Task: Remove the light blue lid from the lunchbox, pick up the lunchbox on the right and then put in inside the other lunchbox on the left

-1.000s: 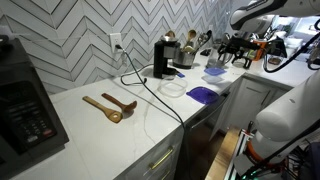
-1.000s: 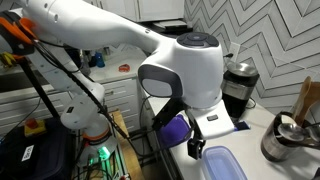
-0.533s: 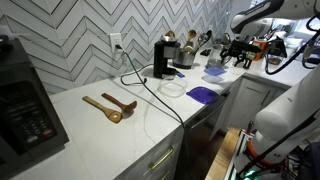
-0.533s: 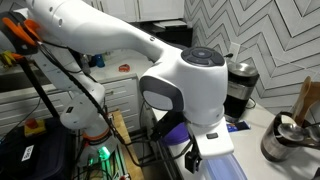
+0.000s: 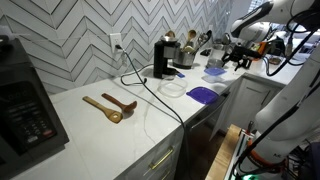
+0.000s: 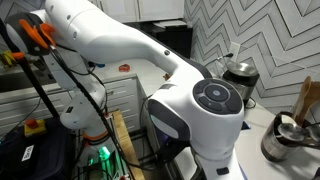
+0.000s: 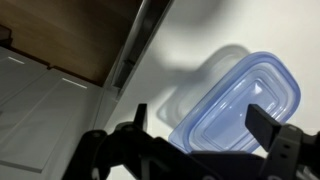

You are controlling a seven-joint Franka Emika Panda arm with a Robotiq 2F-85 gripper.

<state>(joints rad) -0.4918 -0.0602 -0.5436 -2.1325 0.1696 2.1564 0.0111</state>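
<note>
We hover our gripper [image 7: 198, 114], jaws wide apart, over the lid [image 7: 240, 98] on a clear container on the counter [image 7: 175, 45], its long axis running diagonally, lower-left to upper-right, in the wrist view.

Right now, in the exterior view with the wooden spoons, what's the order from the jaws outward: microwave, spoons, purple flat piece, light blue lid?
1. light blue lid, close by.
2. purple flat piece, slightly nearer the camera.
3. wooden spoons, farther left.
4. microwave, far left edge.
</note>
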